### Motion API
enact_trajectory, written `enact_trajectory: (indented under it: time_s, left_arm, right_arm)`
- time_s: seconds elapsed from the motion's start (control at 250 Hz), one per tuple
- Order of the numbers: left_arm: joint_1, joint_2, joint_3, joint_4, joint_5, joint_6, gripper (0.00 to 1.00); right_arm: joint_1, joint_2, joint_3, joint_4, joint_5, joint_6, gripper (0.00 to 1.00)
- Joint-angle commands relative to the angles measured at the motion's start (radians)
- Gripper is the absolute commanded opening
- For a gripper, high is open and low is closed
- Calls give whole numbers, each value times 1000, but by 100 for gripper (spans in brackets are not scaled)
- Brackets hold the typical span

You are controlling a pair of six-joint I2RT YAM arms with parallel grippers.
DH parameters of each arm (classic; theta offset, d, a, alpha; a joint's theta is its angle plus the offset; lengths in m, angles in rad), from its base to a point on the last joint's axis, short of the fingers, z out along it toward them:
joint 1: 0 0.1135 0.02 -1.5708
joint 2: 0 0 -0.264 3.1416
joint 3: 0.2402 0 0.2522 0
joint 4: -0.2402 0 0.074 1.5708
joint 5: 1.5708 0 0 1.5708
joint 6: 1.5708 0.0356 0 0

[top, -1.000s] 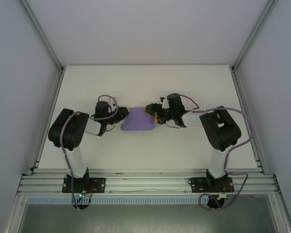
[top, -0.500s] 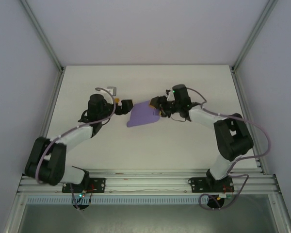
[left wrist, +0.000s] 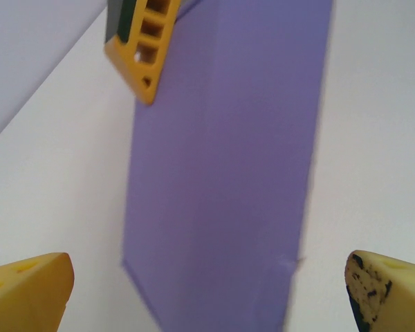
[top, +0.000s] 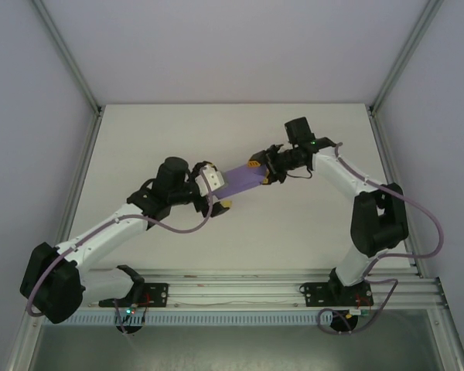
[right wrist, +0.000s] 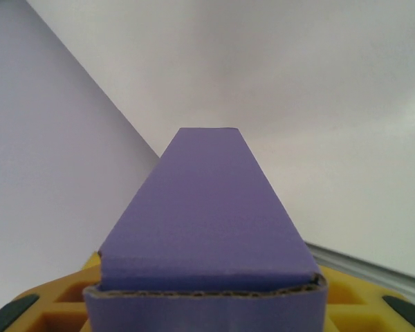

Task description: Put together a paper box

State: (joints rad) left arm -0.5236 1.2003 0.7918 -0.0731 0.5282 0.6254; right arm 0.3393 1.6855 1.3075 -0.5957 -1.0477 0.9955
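The paper box (top: pixel 241 178) is a purple, narrow, folded-up box held off the white table (top: pixel 232 131) between the two arms. My right gripper (top: pixel 263 168) is shut on its right end. In the right wrist view the box (right wrist: pixel 207 207) runs away from the yellow fingers (right wrist: pixel 62 301), its corrugated edge close to the camera. My left gripper (top: pixel 216 188) is open at the box's left end. In the left wrist view the box (left wrist: pixel 228 173) runs between the wide-apart yellow fingertips (left wrist: pixel 28 287) without touching them. The right gripper's yellow finger (left wrist: pixel 144 48) shows at the far end.
Aluminium frame posts (top: pixel 77 77) and grey walls close off the table on the left, right and back. A metal rail (top: pixel 232 282) with both arm bases runs along the near edge.
Both arms have stretched out. The right gripper carried the box back and to the right, and it now looks narrower. The left gripper swung round to the box's left end.
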Motion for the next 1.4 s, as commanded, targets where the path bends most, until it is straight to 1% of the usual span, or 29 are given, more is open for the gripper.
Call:
enact_trajectory:
  time_s: [0.0,0.1,0.2,0.3,0.336,0.404,0.476,0.54,0.6,0.744,0.831,0.911,0.967,0.999,1.055,1.087,1.127,1.155,1.163,1.275,1.343,1.395]
  left_arm:
    - [-11,33,50,-51,-66,116,100]
    - [-21,68,52,-29,-114,104,100]
    - [-32,103,63,-46,-103,105,100]
    - [-41,127,68,-27,-135,103,100]
    - [-42,132,71,-17,-157,99,100]
    - [-44,143,84,-23,-172,99,99]
    - [-49,148,102,-36,-188,90,92]
    - [-48,141,90,8,-219,73,85]
    - [-49,133,72,64,-250,62,73]
    - [-49,119,67,84,-267,69,53]
    - [-49,109,70,89,-260,60,47]
    - [-49,98,60,100,-241,63,44]
    - [-48,93,58,98,-228,62,43]
    - [-49,91,61,85,-210,62,42]
    - [-49,90,66,57,-195,66,41]
    - [-49,91,71,39,-187,68,41]
    - [-49,94,75,21,-188,64,39]
    - [-48,97,81,4,-190,59,39]
    - [-47,98,81,-1,-192,59,39]
    - [-48,122,105,-98,-213,47,38]
    - [-47,141,137,-197,-205,44,38]
    - [-47,156,161,-281,-193,51,38]
  right_arm:
    - [2,5,25,-31,-64,66,39]
    - [3,-4,5,28,-86,127,38]
    - [2,-12,-12,78,-80,184,37]
    - [4,-15,-26,139,-107,242,34]
    - [4,-16,-29,148,-113,244,34]
    - [4,-13,-21,105,-116,213,34]
    - [4,-7,-16,69,-120,184,34]
    - [5,0,-22,63,-129,181,35]
    - [4,5,-29,56,-136,178,35]
    - [6,0,-34,44,-141,158,37]
    - [5,-3,-36,26,-138,141,40]
    - [5,-8,-38,8,-117,123,47]
    - [3,-13,-29,-17,-91,78,51]
    - [3,-16,-19,-38,-71,48,57]
    - [0,-30,-10,-33,-36,25,61]
    - [-3,-42,-8,-23,-8,16,66]
    - [-7,-61,-10,1,34,3,80]
    - [-12,-75,-11,10,79,-18,98]
    - [-12,-81,-12,10,93,-25,100]
    - [-60,-164,-11,15,312,-173,100]
    - [-83,-243,-11,21,507,-296,100]
    - [-83,-315,-30,66,662,-456,100]
